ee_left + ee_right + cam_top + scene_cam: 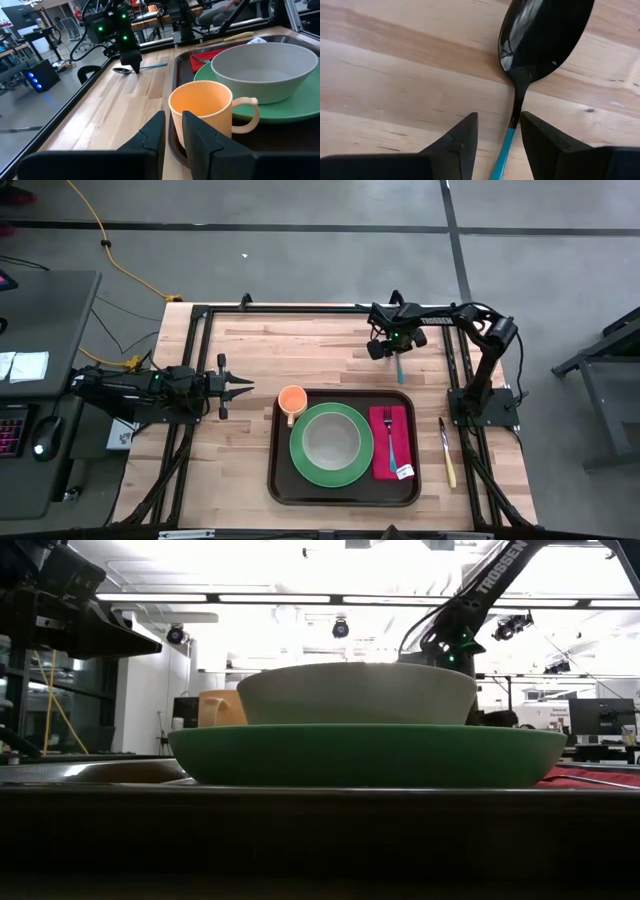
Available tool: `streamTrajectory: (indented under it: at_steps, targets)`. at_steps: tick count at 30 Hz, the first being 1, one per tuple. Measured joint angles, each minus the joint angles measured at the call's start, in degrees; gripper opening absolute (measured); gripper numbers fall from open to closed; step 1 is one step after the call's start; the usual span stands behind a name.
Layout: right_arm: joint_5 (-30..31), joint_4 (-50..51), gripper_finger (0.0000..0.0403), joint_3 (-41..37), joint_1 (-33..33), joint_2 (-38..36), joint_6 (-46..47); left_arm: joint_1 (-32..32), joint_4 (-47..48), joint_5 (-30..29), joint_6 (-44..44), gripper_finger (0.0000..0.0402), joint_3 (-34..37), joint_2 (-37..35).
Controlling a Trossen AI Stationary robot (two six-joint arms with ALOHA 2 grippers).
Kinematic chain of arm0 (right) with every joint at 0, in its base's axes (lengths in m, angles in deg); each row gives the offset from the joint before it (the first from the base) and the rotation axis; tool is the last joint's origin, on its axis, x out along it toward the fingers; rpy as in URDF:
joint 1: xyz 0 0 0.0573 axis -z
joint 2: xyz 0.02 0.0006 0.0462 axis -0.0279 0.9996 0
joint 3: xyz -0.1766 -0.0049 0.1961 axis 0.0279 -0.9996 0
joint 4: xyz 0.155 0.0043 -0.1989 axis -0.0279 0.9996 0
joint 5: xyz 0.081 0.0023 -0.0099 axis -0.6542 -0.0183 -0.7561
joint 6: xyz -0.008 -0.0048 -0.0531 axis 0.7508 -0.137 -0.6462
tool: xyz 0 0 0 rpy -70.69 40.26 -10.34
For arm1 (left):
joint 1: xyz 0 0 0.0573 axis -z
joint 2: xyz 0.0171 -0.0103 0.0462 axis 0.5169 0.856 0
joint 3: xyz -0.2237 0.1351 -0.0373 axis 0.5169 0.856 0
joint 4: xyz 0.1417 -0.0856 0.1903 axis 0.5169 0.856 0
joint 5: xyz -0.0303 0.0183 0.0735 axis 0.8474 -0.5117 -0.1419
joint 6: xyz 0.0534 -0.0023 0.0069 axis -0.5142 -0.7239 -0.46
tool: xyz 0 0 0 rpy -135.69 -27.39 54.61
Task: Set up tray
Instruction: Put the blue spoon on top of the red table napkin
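The tray (345, 495) is large, dark brown and rectangular, with rounded corners and a raised rim. It lies on the wooden surface (250, 350), at its near middle. Inside it stand an orange cup (291, 401), a green plate (300, 462) with a grey bowl (331, 440), and a red napkin (379, 462) carrying a fork (390, 432).

The right pincer (498, 131) is down at the far side of the surface, its fingers spread on both sides of a spoon (540, 35) with a blue handle, without pinching it. The left pincer (172, 131) waits left of the tray, just beside the cup, its fingers slightly apart and holding nothing. A knife (447, 452) lies right of the tray.
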Motion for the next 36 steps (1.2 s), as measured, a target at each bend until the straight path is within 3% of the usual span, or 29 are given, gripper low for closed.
streamTrajectory:
  at_steps: [25, 36]
  targets:
    - [0.53, -0.30, 0.0130, -0.09, 0.10, 0.17, -0.37, 0.01, 0.00, 0.00, 0.01, 0.0097, 0.00, -0.01]
    - [-1.38, -0.21, 0.0093, -0.11, 2.97, 0.20, 0.09, 0.00, -0.01, 0.00, 0.01, 0.0097, 0.01, -0.01]
